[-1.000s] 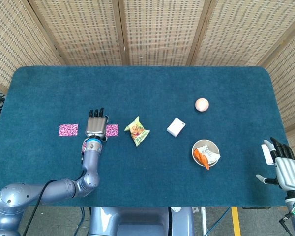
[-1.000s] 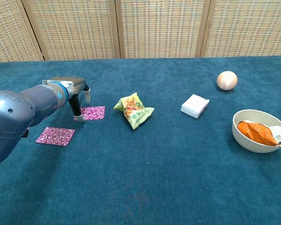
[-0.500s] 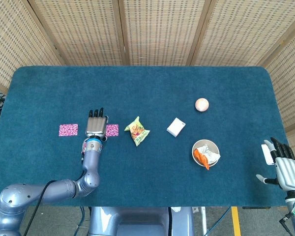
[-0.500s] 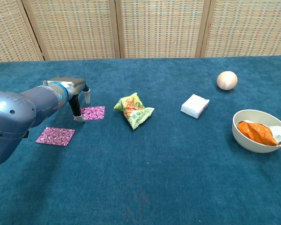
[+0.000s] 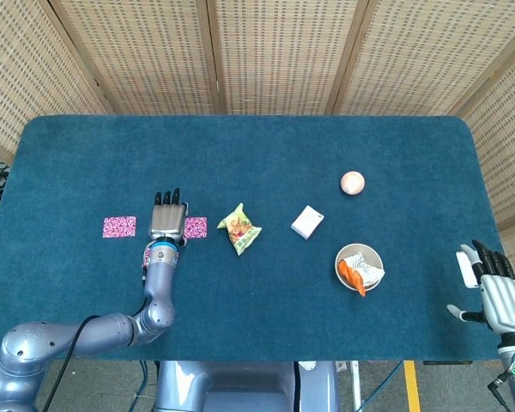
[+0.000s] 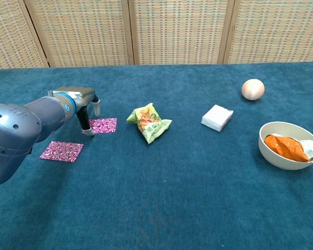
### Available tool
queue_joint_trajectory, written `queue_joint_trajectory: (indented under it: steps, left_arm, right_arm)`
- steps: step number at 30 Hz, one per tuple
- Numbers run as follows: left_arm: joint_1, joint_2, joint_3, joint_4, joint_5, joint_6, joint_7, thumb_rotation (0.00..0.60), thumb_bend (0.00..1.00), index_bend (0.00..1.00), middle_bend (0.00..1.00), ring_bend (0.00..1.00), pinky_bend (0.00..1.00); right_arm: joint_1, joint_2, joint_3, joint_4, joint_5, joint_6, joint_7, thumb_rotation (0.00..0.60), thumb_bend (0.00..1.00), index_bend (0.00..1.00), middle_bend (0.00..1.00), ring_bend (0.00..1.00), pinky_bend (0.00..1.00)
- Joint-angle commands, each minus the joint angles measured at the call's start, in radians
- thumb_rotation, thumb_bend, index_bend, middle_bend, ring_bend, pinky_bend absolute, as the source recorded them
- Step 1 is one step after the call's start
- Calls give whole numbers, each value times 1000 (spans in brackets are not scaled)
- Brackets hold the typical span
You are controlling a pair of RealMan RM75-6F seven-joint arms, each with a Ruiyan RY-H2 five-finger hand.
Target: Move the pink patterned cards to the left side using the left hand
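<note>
Setting: woven screens behind our blue table (image 5: 257, 309).
Cards: one card (image 6: 104, 125) under our left hand (image 5: 167, 221); another card (image 5: 119, 227) already further left.
Left hand: fingers down on that card, nothing gripped.
Right hand (image 5: 498, 292): fingers spread, idle.
Technique: we press flat, hold still.
Room: open cloth left; snack bag (image 5: 239, 228) right.

We saw pink patterned cards (image 6: 104, 125), a yellow-green snack bag (image 6: 148, 123), a white packet (image 6: 217, 117) and teal tablecloth (image 6: 172, 187).
</note>
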Motion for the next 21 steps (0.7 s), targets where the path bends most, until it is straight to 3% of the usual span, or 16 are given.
queue_joint_trajectory:
  steps: [1,21]
  left_arm:
    - [1,-3,-1,5,-2,-2,2,600,227,342,0,0,0]
    - [2,-19,-5,22,-1,-8,16,600,232,344,0,0,0]
  right_arm:
    - [0,0,0,0,0,1,1,600,131,0,0,0,0]
    - [-1,2,1,0,1,1,5,600,131,0,0,0,0]
